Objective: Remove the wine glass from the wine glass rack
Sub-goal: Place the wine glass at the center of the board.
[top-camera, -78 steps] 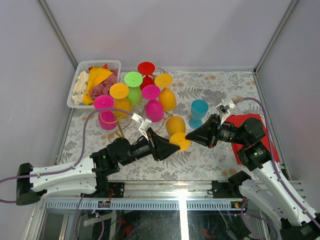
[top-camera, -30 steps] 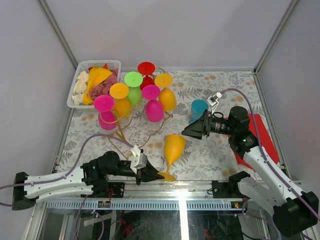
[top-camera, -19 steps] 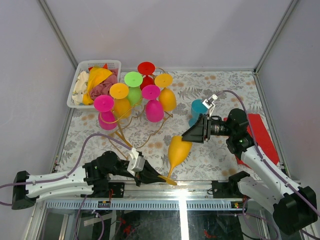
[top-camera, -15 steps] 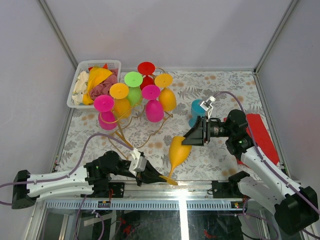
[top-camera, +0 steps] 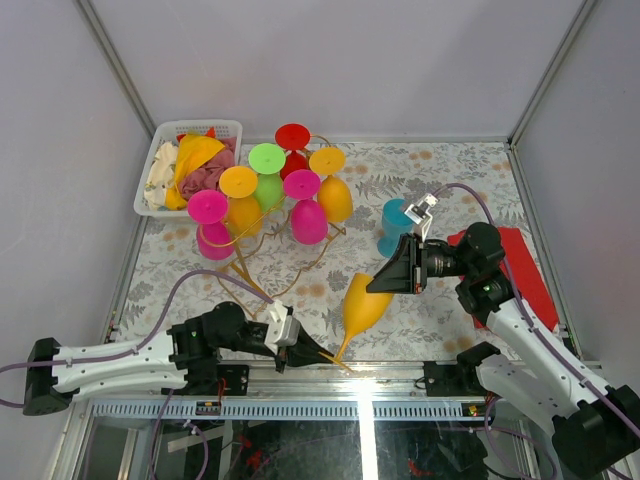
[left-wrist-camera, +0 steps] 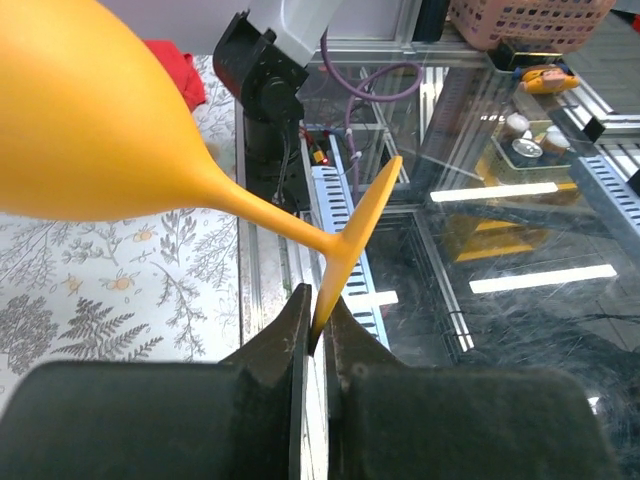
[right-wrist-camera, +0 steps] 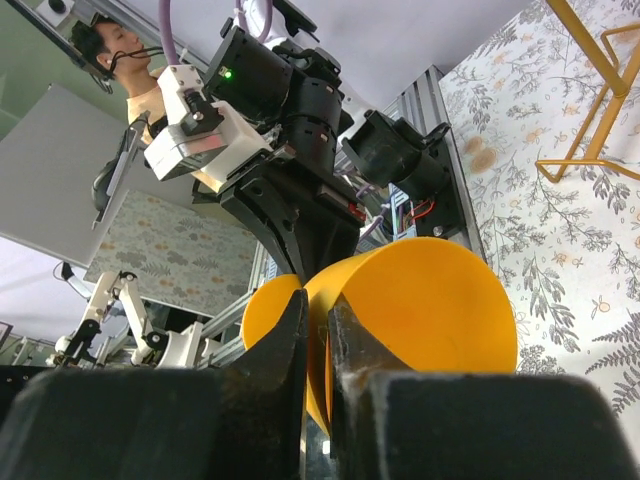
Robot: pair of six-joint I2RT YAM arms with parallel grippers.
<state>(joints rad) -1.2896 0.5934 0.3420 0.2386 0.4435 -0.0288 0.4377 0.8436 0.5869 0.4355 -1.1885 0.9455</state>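
An orange wine glass point(top-camera: 362, 302) lies tilted above the table's near edge, off the gold wire wine glass rack point(top-camera: 247, 276). My left gripper point(top-camera: 305, 350) is shut on the edge of its round foot point(left-wrist-camera: 357, 230), with the bowl point(left-wrist-camera: 90, 130) up to the left in the left wrist view. My right gripper point(top-camera: 377, 283) is shut on the bowl's wall at the rim point(right-wrist-camera: 430, 310), one finger inside and one outside. Several coloured glasses point(top-camera: 307, 218) hang on the rack behind.
A teal glass point(top-camera: 397, 222) stands upright just behind my right gripper. A white basket point(top-camera: 157, 165) of cloths sits at the back left. A red cloth point(top-camera: 520, 270) lies under the right arm. The table's metal front rail point(top-camera: 400, 372) runs right under the held glass.
My right gripper came forward from beside the teal glass and closed on the orange glass's rim. The glass shifted a little to the right; the left gripper had closed on the foot.
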